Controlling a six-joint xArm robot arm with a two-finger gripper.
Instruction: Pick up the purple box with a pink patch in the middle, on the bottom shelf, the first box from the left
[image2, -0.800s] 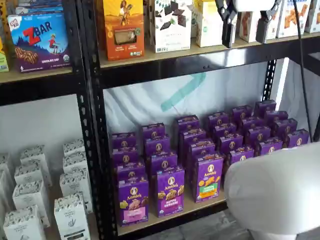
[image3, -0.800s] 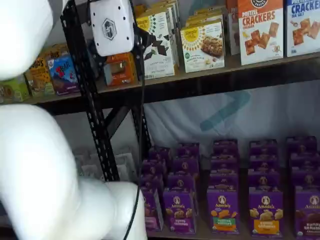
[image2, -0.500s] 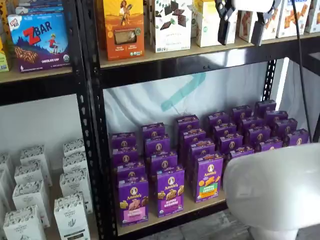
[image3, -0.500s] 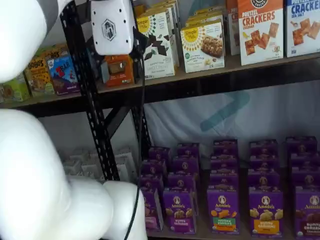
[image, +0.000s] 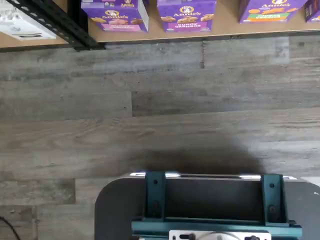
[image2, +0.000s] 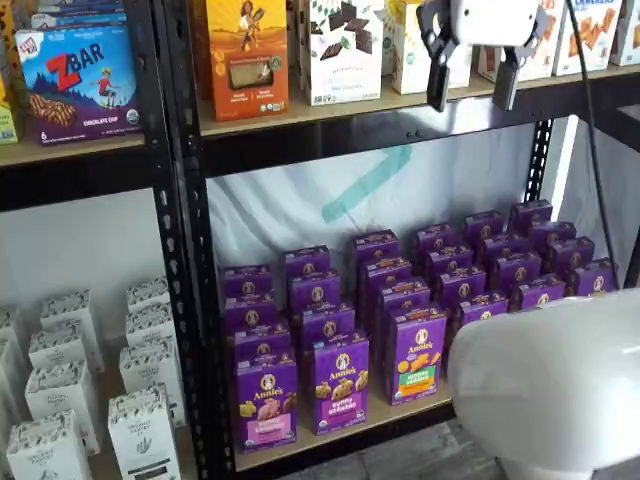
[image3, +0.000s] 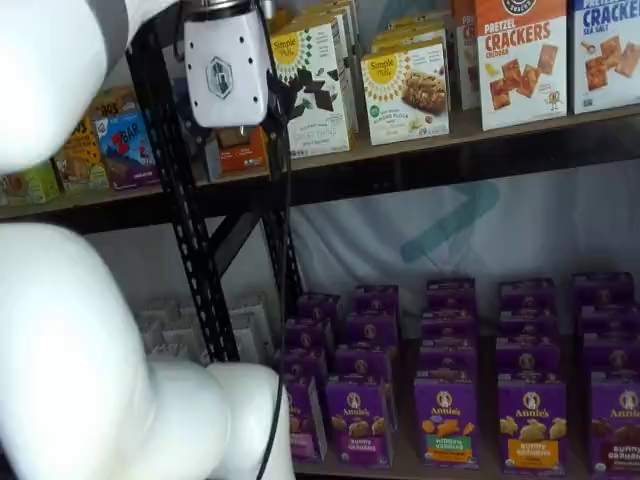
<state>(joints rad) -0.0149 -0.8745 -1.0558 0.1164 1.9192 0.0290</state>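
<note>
The purple box (image2: 267, 400) stands upright at the left front of the bottom shelf (image2: 345, 432), with a pink band low on its front. In the wrist view the purple box (image: 117, 10) shows at the shelf's (image: 225, 27) front edge. My gripper (image2: 468, 100) hangs high in front of the upper shelf, far above and to the right of the box. Its two black fingers stand apart with a plain gap and nothing between them. In a shelf view only the gripper's white body (image3: 225, 65) shows clearly, and the arm partly hides the box.
Beside the purple box stand a purple-band carton (image2: 340, 383) and a green-band carton (image2: 417, 355), with rows of purple cartons behind. A black post (image2: 195, 300) borders the box on the left, with white cartons (image2: 60, 400) beyond. My white arm link (image2: 550, 380) covers the lower right.
The gripper has come down a little and drifted left in front of the upper shelf, still open. The boxes have not moved.
</note>
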